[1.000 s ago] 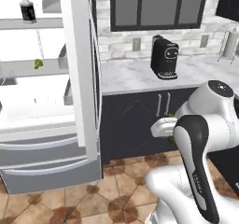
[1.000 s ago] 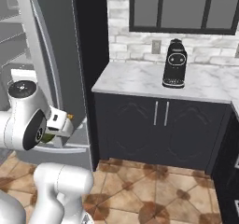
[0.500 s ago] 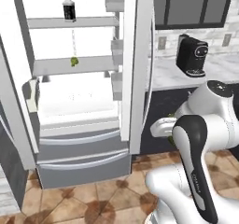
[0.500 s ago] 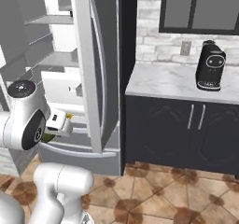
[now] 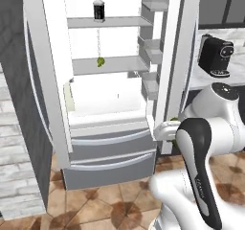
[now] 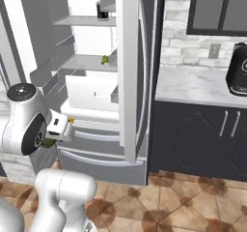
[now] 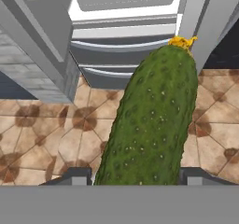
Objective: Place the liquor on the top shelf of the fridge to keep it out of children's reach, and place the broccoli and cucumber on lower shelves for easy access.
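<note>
A bumpy green cucumber (image 7: 149,120) with a yellow tip runs up the middle of the hand view, and my gripper (image 7: 136,176) is shut on its lower end. Its green also peeks out beside the hand (image 6: 48,141) low in front of the fridge. The dark liquor bottle (image 5: 98,6) stands upright on the top shelf (image 5: 115,22) of the open fridge. On the shelf below it sits a small green broccoli (image 5: 101,61). The cucumber is held outside the fridge, at about freezer-drawer height.
Both fridge doors stand open: the left door (image 5: 45,71) and the right door (image 5: 179,56), which has bins. Two freezer drawers (image 5: 110,152) sit below. A black coffee machine (image 6: 239,69) stands on the marble counter (image 6: 193,86) above dark cabinets (image 6: 202,134).
The base has driven and both base views shifted, so the open fridge now sits in front of me. The cucumber stays in the gripper; bottle and broccoli have not moved.
</note>
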Controlling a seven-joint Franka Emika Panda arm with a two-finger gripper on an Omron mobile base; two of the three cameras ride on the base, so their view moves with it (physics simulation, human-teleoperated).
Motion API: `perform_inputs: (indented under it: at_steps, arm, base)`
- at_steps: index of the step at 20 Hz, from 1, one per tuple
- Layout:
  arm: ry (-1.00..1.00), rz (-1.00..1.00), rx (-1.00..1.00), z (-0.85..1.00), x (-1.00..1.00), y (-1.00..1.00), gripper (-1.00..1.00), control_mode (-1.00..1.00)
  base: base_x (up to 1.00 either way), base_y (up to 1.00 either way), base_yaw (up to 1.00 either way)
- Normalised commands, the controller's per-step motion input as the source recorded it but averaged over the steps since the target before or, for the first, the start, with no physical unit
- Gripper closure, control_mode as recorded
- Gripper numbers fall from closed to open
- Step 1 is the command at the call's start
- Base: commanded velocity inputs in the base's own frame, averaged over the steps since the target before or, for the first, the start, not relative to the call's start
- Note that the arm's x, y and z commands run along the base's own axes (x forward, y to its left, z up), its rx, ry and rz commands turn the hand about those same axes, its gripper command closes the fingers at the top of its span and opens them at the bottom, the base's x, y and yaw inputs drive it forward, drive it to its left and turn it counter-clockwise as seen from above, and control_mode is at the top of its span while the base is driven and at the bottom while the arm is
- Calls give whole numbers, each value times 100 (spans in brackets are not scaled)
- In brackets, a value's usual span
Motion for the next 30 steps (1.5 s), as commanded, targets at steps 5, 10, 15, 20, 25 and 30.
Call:
perform_inputs:
  at_steps: [5,10,15,20,25,30]
  arm:
    - [0,0,0,0,0,0,100,100]
    - [0,0,0,0,0,0,100,100]
    - [0,0,0,0,0,0,100,100]
    - [0,0,0,0,0,0,100,100]
    - [0,0,0,0,0,0,100,100]
    - [0,0,0,0,0,0,100,100]
  base:
    - [0,41,0]
    - [9,41,0]
    - [20,32,0]
    - [28,9,0]
    - [45,0,0]
    - [56,0,0]
